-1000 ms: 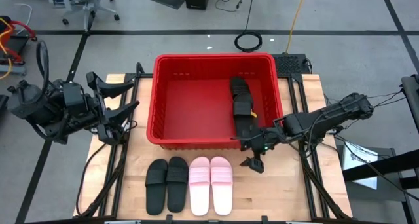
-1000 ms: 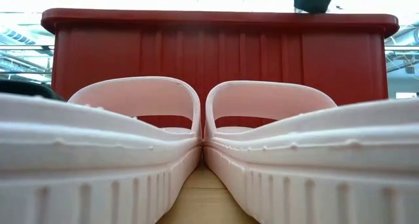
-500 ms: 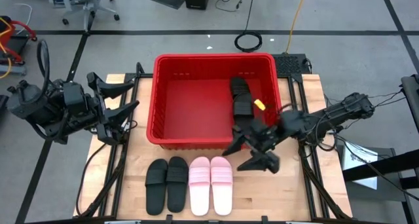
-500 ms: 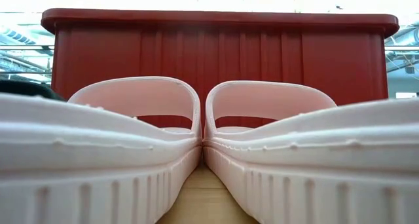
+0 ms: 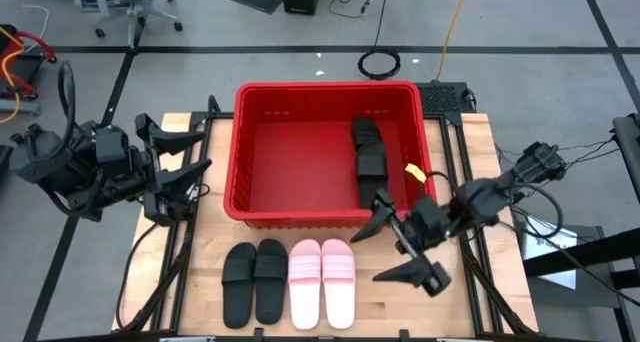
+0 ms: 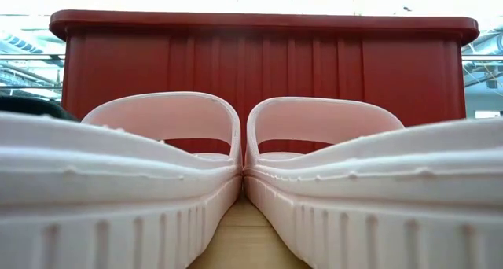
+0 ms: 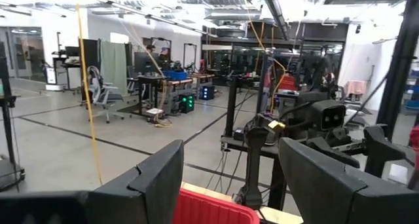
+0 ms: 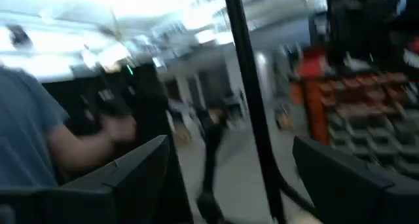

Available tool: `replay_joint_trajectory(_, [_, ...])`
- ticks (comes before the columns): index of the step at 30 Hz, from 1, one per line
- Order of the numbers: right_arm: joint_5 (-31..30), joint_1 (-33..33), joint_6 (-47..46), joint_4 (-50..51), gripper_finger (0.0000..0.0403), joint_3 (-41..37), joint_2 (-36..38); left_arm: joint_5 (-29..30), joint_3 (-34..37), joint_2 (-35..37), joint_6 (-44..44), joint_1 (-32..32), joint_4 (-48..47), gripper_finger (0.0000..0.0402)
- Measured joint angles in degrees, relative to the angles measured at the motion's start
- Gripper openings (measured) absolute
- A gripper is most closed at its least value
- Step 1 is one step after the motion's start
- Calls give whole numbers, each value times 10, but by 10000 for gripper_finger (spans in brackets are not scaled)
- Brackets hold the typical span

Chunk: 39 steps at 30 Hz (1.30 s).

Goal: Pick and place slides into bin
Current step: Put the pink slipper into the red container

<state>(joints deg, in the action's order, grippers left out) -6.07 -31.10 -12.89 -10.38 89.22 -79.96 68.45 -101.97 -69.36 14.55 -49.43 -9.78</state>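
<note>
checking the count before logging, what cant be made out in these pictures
- Bright red plastic slotted bin, high view: black slide sandals overlap inside, so their count is unclear.
- Low view: two pale pink slide sandals fill the foreground; the bin wall hides its contents, and both arms are out of frame.
- Right wrist view: motion blur; the table is not visible.
- Right hand, high view: open above the table.

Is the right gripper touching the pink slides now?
Apart. In the high view, the open right gripper sits beside the pink slides, and bare table shows between its fingers and the nearer slide.
</note>
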Motion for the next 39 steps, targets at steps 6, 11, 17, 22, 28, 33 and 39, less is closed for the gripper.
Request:
replay_joint_trajectory(6, [-105,-36,0,273,318,132,-83,1,0,1,12,-15,-4,255])
replay_joint_trajectory(11, [-169,-44,-17,455,318,215,-175,1,0,1,-3,-38,-7,255])
replay_joint_trajectory(17, [-188,-44,-19,495,318,235,-271,5,0,1,0,-67,-11,255])
replay_joint_trajectory(22, [-212,-46,-17,548,318,236,-330,6,0,2,2,-84,-12,255])
replay_joint_trajectory(28, [-210,-46,-50,635,318,236,-374,7,0,3,3,-103,-18,255])
replay_joint_trajectory(33, [-209,-46,-59,657,318,221,-393,6,0,3,1,-107,-25,255])
replay_joint_trajectory(39, [-210,-46,-63,617,318,160,-393,7,0,3,1,-107,-25,255])
